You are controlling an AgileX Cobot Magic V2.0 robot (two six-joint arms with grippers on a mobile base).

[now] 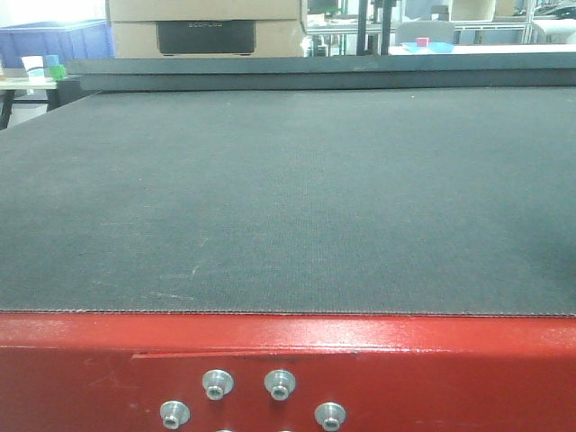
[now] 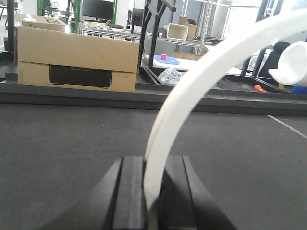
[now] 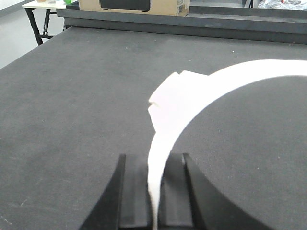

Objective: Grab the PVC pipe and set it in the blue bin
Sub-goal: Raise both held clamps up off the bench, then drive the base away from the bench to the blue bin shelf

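Fingers (image 2: 129, 191) on my left gripper (image 2: 152, 162) are clamped on the PVC pipe (image 2: 160, 139) wall, which curves up and off to the right from them. Right gripper (image 3: 153, 160), same deal, pinching a white arc (image 3: 177, 103). One pipe or two, can't tell. What looks like the blue bin (image 1: 54, 40) sits far left past the mat (image 1: 288, 198), so the left arm's nearer, I reckon.

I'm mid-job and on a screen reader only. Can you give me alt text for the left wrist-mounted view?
The black left end effector is shut on a white curved PVC pipe that arcs up and to the right, out of frame. Below lies a dark grey mat, and a brown cardboard box sits beyond its far edge.
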